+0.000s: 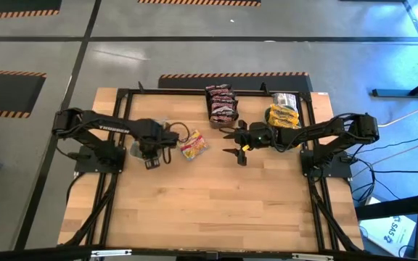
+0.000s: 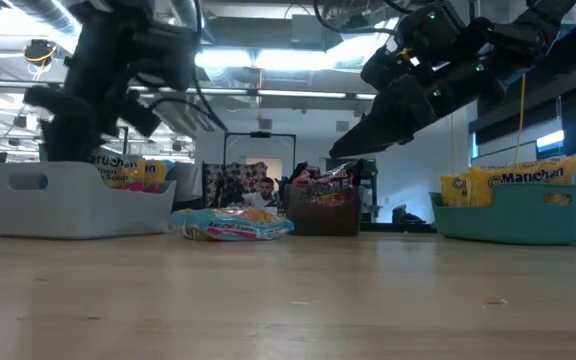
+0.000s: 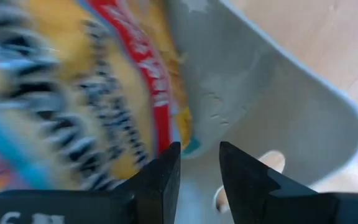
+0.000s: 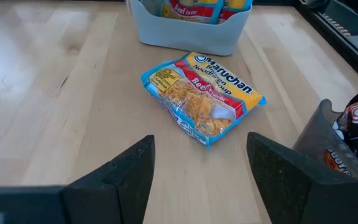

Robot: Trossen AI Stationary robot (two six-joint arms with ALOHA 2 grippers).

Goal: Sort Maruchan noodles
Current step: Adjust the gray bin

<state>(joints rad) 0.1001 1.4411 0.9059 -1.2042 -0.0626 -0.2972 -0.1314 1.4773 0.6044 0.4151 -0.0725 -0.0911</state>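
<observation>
At the left, the left gripper hangs over the grey bin of beef packets, its fingers a narrow gap apart with nothing between them. One beef-flavour Maruchan packet lies loose on the table just beside that bin. The right gripper, jaws wide and empty, faces it; next it must descend and pinch the packet

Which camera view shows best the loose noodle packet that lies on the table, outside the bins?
The right wrist view: the loose noodle packet lies whole, label readable, just beyond the open right gripper. The high view shows it small; the low view shows it edge-on. In the left wrist view I cannot tell it.
</observation>
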